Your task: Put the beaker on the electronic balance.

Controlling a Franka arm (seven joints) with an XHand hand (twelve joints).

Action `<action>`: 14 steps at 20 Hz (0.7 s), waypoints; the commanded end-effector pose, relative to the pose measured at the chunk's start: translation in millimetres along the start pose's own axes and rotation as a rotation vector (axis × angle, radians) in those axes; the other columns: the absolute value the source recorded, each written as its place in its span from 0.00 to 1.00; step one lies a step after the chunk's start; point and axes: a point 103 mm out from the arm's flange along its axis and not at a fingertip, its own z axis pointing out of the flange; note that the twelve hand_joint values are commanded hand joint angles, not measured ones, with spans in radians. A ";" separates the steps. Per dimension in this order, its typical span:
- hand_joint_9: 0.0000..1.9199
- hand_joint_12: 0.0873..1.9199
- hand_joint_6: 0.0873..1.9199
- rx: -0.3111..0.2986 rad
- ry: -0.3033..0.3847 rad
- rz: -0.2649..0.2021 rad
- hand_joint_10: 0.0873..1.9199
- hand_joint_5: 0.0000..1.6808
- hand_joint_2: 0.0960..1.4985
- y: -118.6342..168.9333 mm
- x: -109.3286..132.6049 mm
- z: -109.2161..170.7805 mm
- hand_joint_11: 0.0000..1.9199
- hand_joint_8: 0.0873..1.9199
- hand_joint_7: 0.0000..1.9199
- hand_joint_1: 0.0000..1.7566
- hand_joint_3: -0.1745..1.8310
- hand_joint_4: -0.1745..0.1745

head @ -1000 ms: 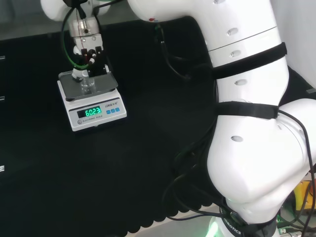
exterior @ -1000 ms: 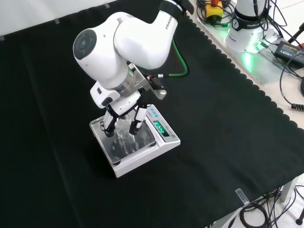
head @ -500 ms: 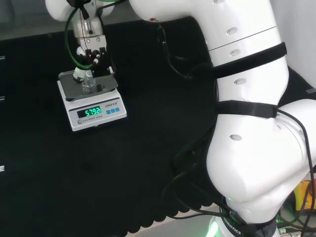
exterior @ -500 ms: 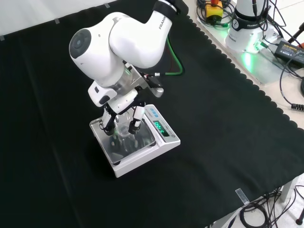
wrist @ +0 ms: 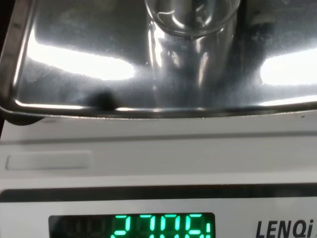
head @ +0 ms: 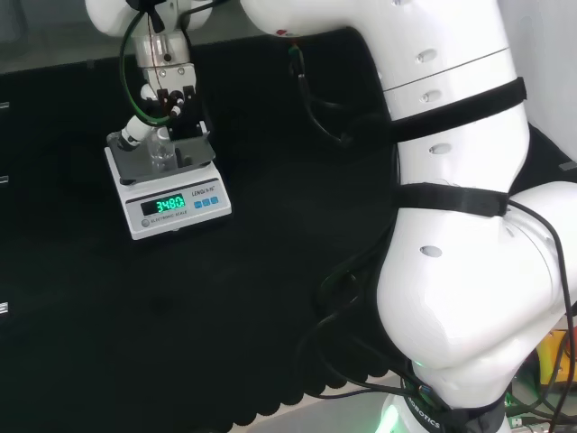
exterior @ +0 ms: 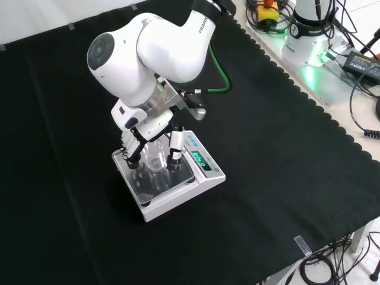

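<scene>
A small clear glass beaker (exterior: 155,161) stands upright on the steel pan of the white electronic balance (exterior: 205,178), whose green display is lit. The hand (exterior: 146,128) hovers just over the beaker, its fingers (exterior: 176,153) spread down on either side of the glass with gaps showing, so it is open. In the head view the hand (head: 168,88) sits above the beaker (head: 162,156) at the back of the balance (head: 178,204). The wrist view looks close over the balance's front (wrist: 158,148) at the beaker's base (wrist: 190,17) resting on the pan.
The arm's big white links (head: 451,225) stand at the head view's right. A green cable (exterior: 222,71) trails from the arm. Cables and power boxes (exterior: 332,41) lie beyond the cloth's scalloped edge at the front view's top right.
The hand has stayed nearly still over the beaker and its fingers have spread. The beaker stays on the pan. The display's reading has fallen.
</scene>
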 end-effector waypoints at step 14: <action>0.16 0.71 0.21 -0.191 0.061 0.041 0.43 0.18 0.55 -58.0 -44.2 -65.4 0.21 0.44 0.17 0.26 0.03 0.25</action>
